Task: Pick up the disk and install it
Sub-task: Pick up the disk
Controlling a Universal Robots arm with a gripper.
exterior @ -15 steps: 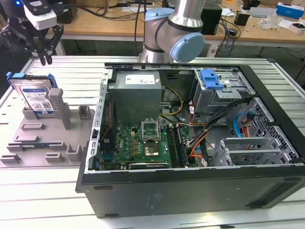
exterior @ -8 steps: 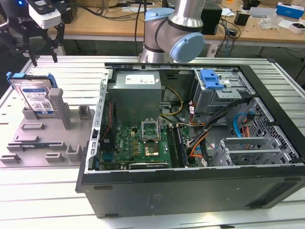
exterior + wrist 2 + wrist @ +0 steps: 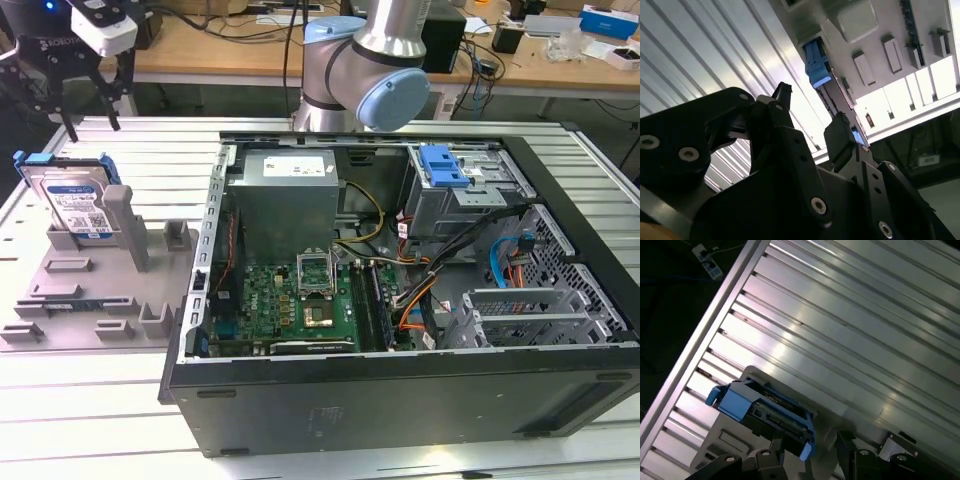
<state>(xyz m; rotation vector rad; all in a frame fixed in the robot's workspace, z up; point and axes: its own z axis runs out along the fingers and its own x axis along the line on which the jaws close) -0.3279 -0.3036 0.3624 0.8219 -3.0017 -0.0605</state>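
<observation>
1. Risk: the disk (image 3: 75, 200) stands on edge in a slot at one end of the grey fixture (image 3: 90, 300), with its blue carrier frame uppermost. A descent off the slot's line could put a fingertip on the frame's top edge instead of down a face, and tip or jam the drive
2. Risk: the fixture's tall post (image 3: 122, 222) stands just beside the disk's labelled face. A finger coming down on that side could strike it
3. Risk: a grip on the plastic frame alone looks likely to flex and slip; the metal body seems the safer hold
4. Gripper (image 3: 93, 125) hangs above the fixture's disk end, clear of the disk. Its fingers (image 3: 780, 115) are spread wide with nothing between them
5. Arm (image 3: 385, 60) reaches in over the fixture from the top-left corner of the exterior view, tool pointing down; in the first wrist view the disk (image 3: 762, 407) lies just ahead of the fingertips
</observation>
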